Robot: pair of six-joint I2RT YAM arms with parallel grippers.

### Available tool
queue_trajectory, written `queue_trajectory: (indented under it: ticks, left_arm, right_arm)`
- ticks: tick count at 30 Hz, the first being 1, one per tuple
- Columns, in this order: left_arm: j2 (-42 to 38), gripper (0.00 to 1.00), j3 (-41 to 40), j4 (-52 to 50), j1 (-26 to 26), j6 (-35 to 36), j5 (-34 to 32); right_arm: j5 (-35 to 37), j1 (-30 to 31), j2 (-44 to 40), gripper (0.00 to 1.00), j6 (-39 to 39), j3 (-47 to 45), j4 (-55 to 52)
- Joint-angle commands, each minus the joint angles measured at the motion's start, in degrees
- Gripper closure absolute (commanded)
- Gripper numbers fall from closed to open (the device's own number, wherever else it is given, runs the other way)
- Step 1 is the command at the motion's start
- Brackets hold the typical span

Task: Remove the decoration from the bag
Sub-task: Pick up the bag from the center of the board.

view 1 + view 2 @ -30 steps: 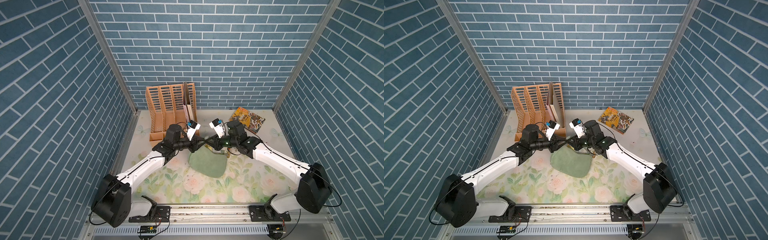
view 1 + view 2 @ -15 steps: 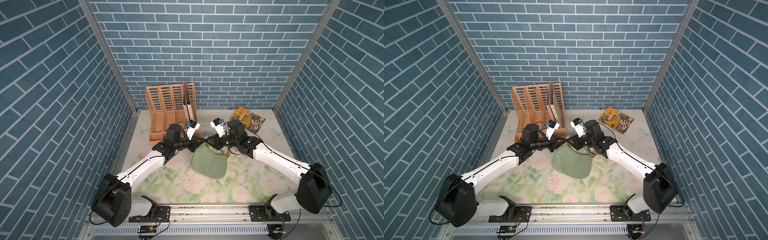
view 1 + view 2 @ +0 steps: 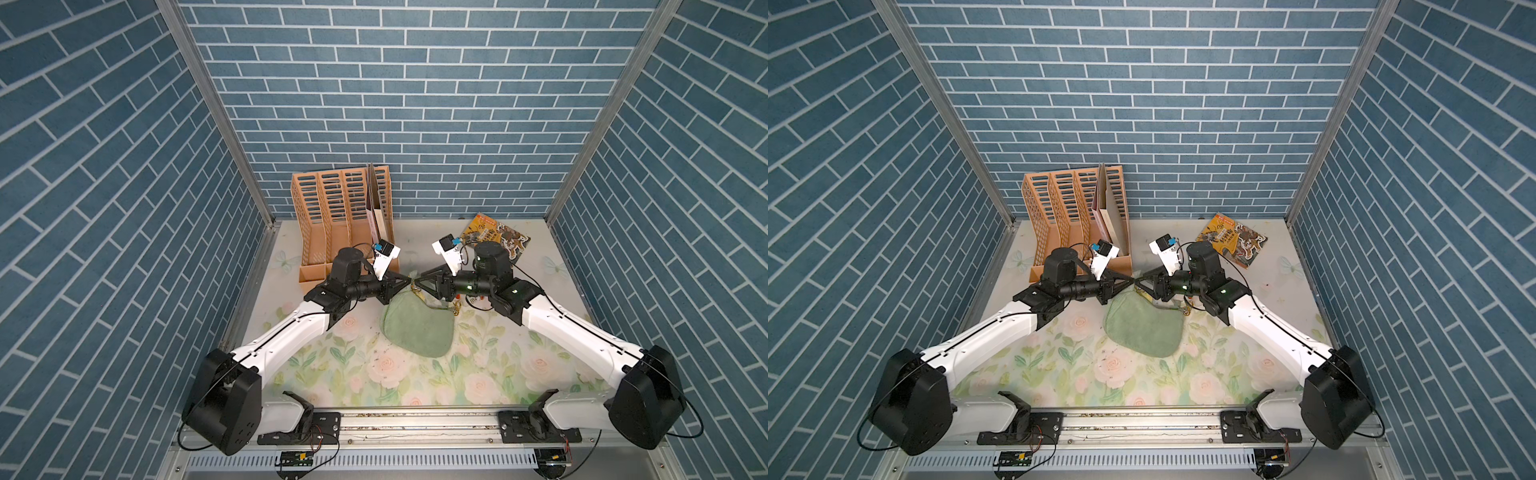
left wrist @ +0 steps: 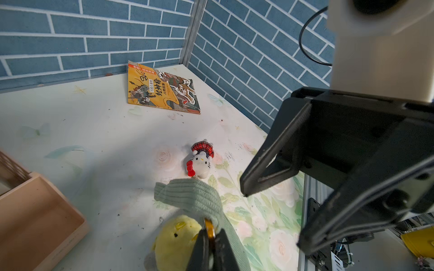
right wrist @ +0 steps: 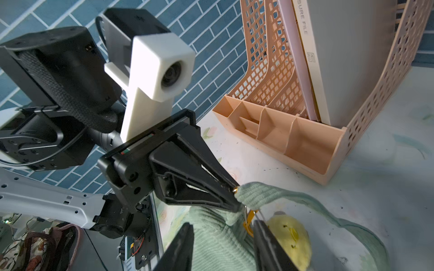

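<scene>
Sage-green bag [image 3: 417, 328] is lying mid-worktop in both top views [image 3: 1144, 328], rounded side towards the rail, with its far corner right between the two arms. That corner is what the left end effector [image 3: 409, 282] has: fingers clenched tight on the ribbed fabric tip. In the left wrist view there's a gold clasp [image 4: 209, 228] caught between them too. From the right wrist view the pinch is pretty clear [image 5: 236, 197], and the corner looks raised a bit off the worktop [image 3: 498, 361].

Right end effector [image 5: 222, 225] is released, jaws spread, one finger on either side of the bag's upper edge, not gripping anything that I can see. In a top view its tip is nearly nose to nose with the left one [image 3: 1139, 284].

Yellow chick plush [image 5: 288, 234] sits just under the pinched corner, right beside an orange-gold clip. Can't tell whether it's hooked on or not. The thin green strap [image 5: 352, 223] trails off past it across the worktop.

Further out there's a little Hello Kitty plush [image 4: 202, 164] with a red bow, lying just past the bag's corner. I can't tell if it's touching the bag.

Orange file rack [image 3: 332, 216] stands at the back wall behind the left arm, with a couple of folders in its end slot. A picture book [image 3: 496, 237] lies flat in the back corner behind the right arm.
</scene>
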Motion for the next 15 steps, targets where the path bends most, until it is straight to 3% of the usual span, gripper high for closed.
queue_trajectory:
  ticks: [1, 15]
  left_arm:
    - [-1.3, 1.0, 1.0, 1.2, 0.1, 0.8, 1.5]
    - [-1.7, 1.0, 0.8, 1.9, 0.1, 1.8, 5.0]
  right_arm:
    - [2.7, -0.2, -1.5, 0.56, -0.7, -3.0, 3.5]
    - [3.4, 1.1, 0.5, 0.61, -1.5, -5.7, 8.6]
